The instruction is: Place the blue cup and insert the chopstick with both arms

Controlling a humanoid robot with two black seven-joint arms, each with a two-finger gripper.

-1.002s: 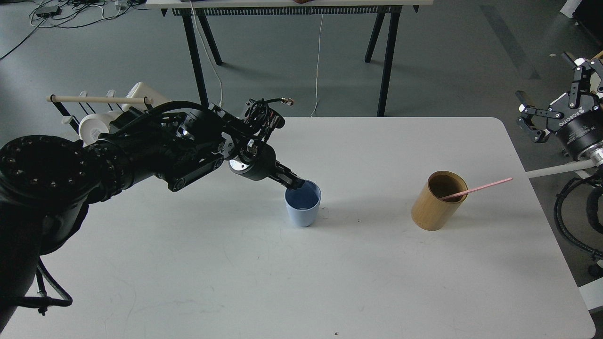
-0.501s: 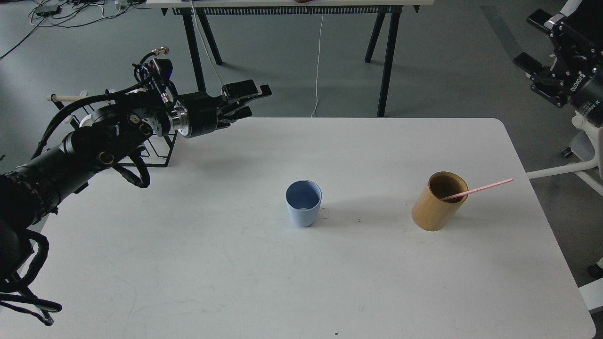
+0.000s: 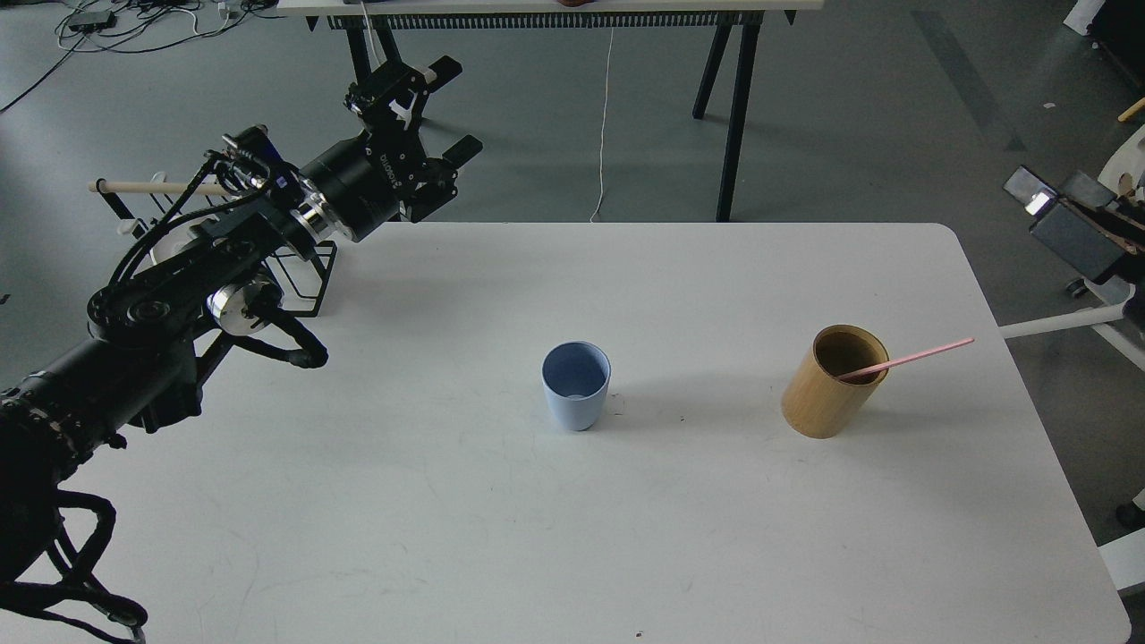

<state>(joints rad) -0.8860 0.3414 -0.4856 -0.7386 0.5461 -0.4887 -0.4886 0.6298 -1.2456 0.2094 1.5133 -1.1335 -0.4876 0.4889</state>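
Standing upright near the middle of the white surface point(image 3: 447, 537), the blue cup point(image 3: 576, 385) is placed and free; the chopstick point(image 3: 905, 360) leans in the tan wooden cylinder point(image 3: 827, 380), well to its right. Fetching it suits the right arm (its pincer shows at the right edge of the view). The left pincer point(image 3: 431, 116), spread and empty, should keep clear.

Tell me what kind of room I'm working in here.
Probably a lab or workshop, not a home. The white table stands on a bare grey floor, loose cables trail in the far left corner, and a second bench on black trestle legs stands behind.
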